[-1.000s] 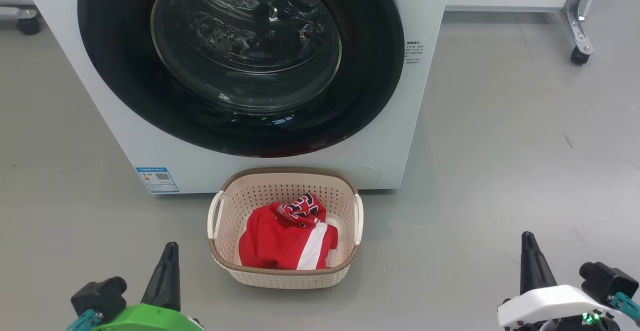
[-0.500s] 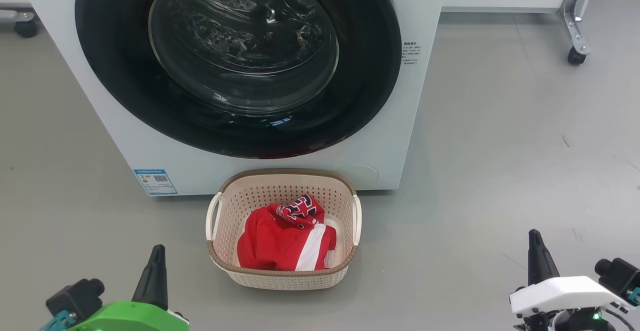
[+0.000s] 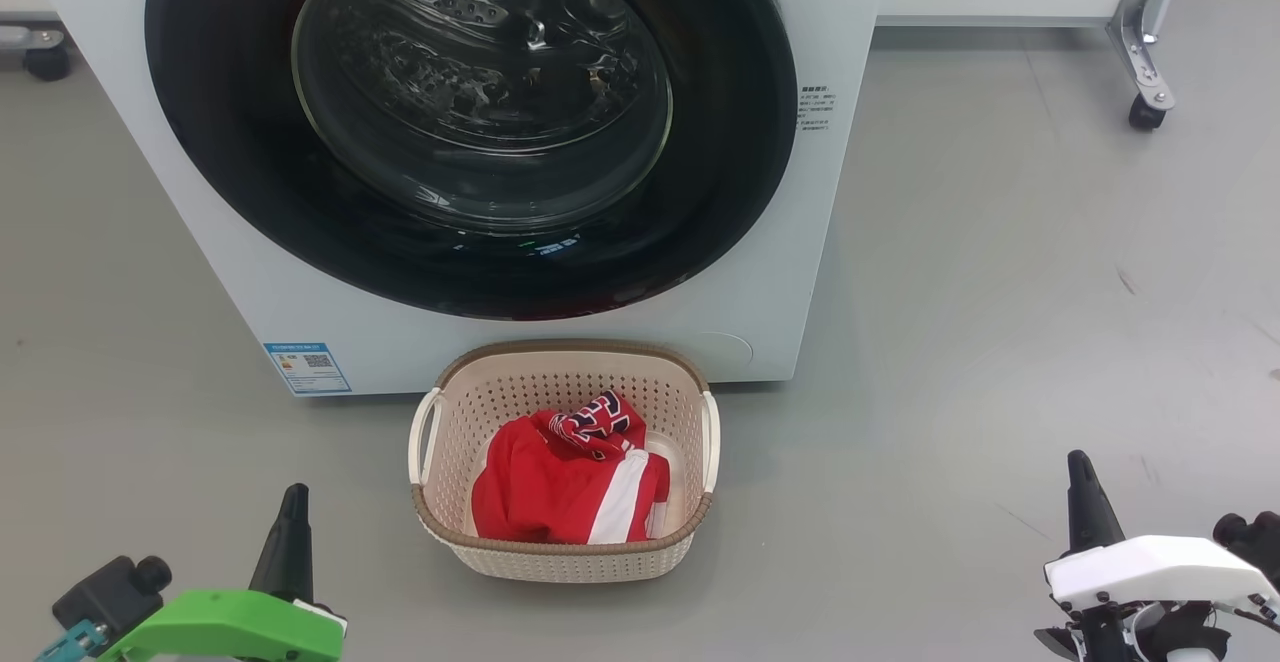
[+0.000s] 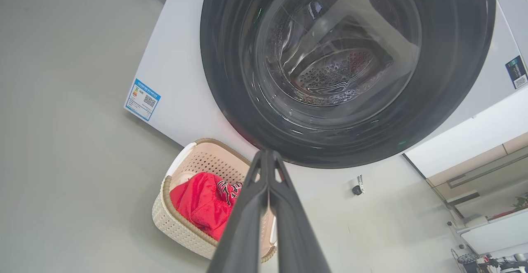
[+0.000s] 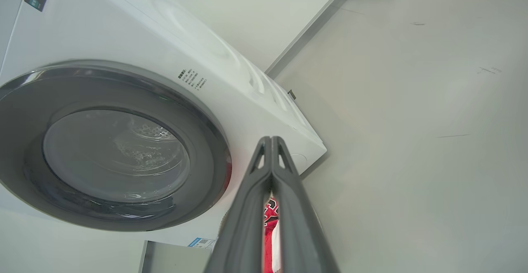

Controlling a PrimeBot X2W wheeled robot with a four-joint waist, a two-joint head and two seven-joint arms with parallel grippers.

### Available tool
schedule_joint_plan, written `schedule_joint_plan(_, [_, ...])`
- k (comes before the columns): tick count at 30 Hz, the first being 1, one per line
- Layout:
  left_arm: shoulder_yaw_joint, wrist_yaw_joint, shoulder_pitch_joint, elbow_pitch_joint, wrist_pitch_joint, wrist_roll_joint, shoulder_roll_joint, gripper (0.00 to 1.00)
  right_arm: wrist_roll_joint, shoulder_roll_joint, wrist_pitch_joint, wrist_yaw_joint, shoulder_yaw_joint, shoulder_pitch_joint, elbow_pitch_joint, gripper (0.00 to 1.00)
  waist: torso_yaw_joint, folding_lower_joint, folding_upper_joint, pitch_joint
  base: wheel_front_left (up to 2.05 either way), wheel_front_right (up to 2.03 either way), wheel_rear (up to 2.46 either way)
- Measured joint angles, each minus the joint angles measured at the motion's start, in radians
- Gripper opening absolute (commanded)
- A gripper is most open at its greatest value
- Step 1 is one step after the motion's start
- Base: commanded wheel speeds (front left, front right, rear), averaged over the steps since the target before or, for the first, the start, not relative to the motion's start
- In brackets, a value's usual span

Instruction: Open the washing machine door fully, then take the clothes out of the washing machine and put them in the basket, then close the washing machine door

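The white washing machine (image 3: 250,282) fills the upper head view, and its round black washing machine door (image 3: 470,122) lies flat against the front, closed. Right before it on the floor stands the cream basket (image 3: 562,552), with the red clothes (image 3: 560,487) lying inside. My left gripper (image 3: 292,502) is low at the left of the basket, shut and empty. Low at the right, well clear of the basket, my right gripper (image 3: 1078,467) is likewise shut and empty. The left wrist view looks along the left gripper (image 4: 267,154) at the door (image 4: 346,71) and the basket (image 4: 181,227). The right gripper (image 5: 271,141) points at the machine's lower corner.
Grey floor (image 3: 1000,292) spreads out on both sides of the machine. A metal frame leg on a castor (image 3: 1145,92) stands at the back right, and another castor (image 3: 45,57) at the back left. A blue label sticker (image 3: 306,367) marks the machine's lower left.
Both grippers have moved slightly outward. The picture has shifted a little, so the camera moved. Door, basket and clothes stay as they were.
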Motion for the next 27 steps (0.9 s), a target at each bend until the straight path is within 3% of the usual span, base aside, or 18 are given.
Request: schedule_joint_plan(27, [0.076, -0.021, -0.040, 0.031, 0.081, -0.338, -0.001, 0.00, 0.358, -0.006, 0.084, 0.038, -0.056, -0.061, 0.045, 0.00, -0.012, 0.0000, 0.0000, -0.007, 0.00, 0.00, 0.00])
